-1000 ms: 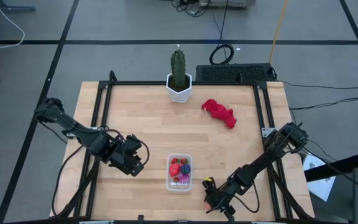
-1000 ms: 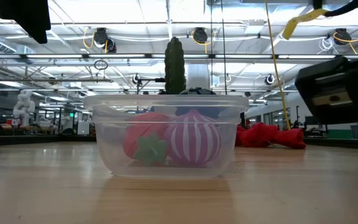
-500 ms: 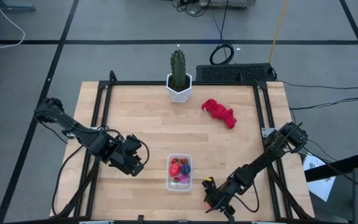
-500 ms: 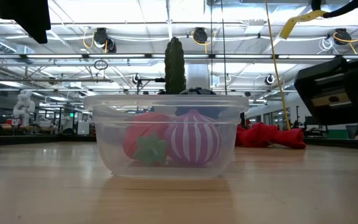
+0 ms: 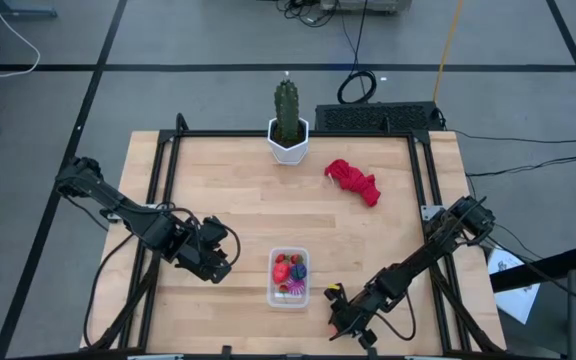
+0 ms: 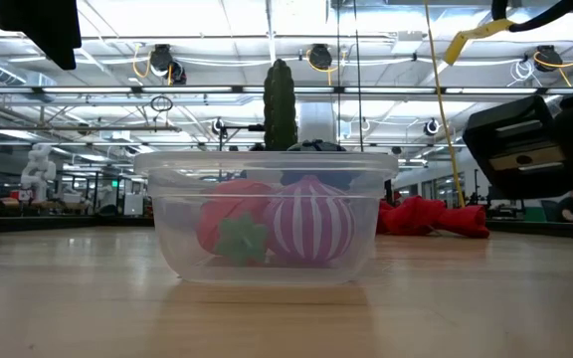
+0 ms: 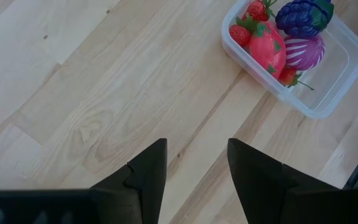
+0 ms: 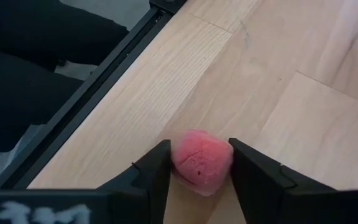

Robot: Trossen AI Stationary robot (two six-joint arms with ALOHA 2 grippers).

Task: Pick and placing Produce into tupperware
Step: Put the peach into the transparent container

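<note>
The tupperware [image 5: 289, 278], a clear box, stands on the wooden table near its front edge and holds strawberries, a magenta round piece and a dark grape bunch [image 7: 303, 15]. To its right, near the front rail, my right gripper [image 5: 343, 325] slants down, shut on a small pink piece of produce [image 8: 202, 163]. To the left of the tupperware my left gripper [image 5: 218, 265] hangs over bare wood, fingers [image 7: 148, 171] open with nothing between them. My right gripper pinches the pink piece by its two opposite sides [image 8: 178, 163] between its two fingers. The fingers slant down toward the table's near edge. The piece sits between the fingertips, low over the wood; whether it rests on the table I cannot tell.
A green cactus in a white pot [image 5: 287, 125] stands at the far edge. A red cloth [image 5: 354, 181] lies far right of the middle. A black frame rail [image 8: 104, 81] runs along the table's edge just beyond the pink piece. Bare wood lies between the tupperware and the cactus.
In the low view a dark part of my right gripper has shifted a little toward the tupperware. Both arms keep their places, and the tupperware and its contents have not moved.
</note>
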